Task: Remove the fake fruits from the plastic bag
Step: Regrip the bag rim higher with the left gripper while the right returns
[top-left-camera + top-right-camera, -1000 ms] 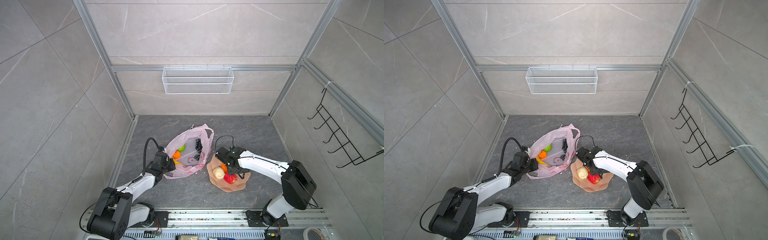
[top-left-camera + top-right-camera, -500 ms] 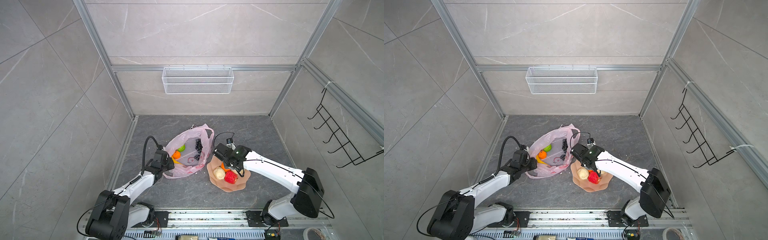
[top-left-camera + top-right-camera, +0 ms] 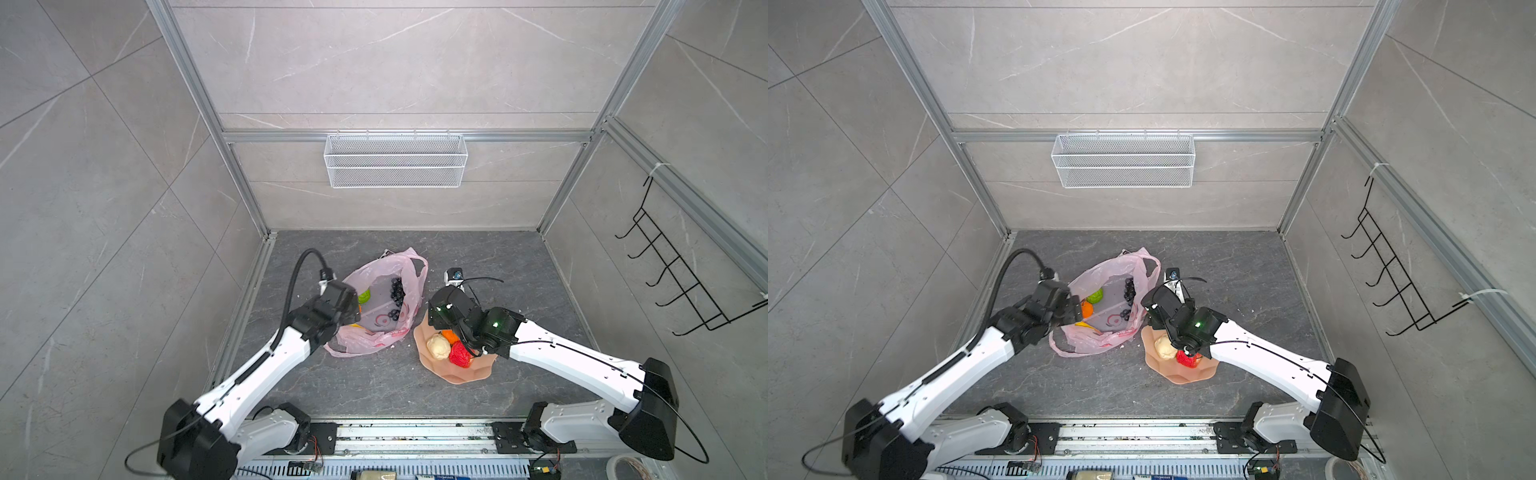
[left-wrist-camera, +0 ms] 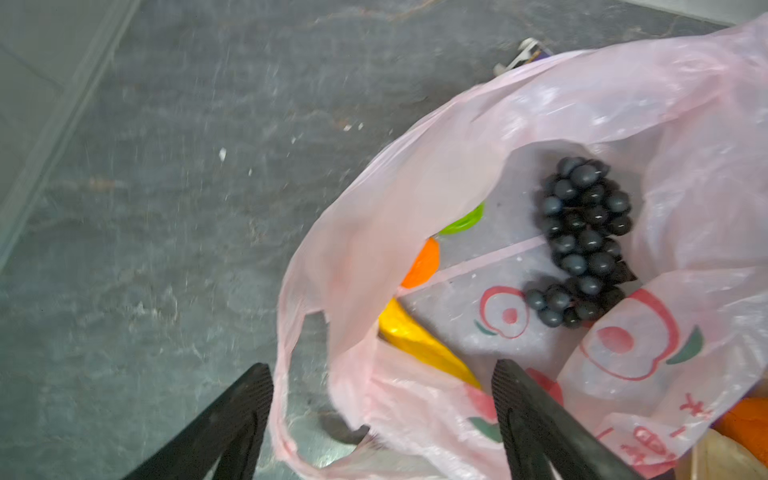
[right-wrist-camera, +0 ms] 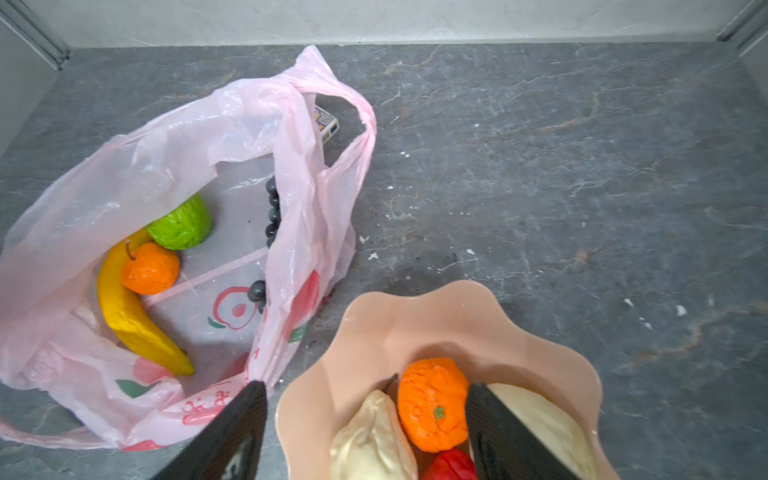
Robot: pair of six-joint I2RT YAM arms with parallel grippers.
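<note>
left gripper (image 4: 380, 368) just opened wide; bag (image 4: 436, 166) rim released | right gripper (image 5: 365, 387) wide, empty, over plate (image 5: 415, 316) | fruits (image 5: 122, 307) remain bagged

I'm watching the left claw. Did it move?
Yes. The left gripper went toward the back wall, along the plastic bag, now beside the green fruit.

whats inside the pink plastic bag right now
The plastic bag holds a yellow banana, an orange, a green round fruit and a dark grape bunch. Crumpled film folds over the bag's edges, so anything tucked under there cannot be seen.
</note>
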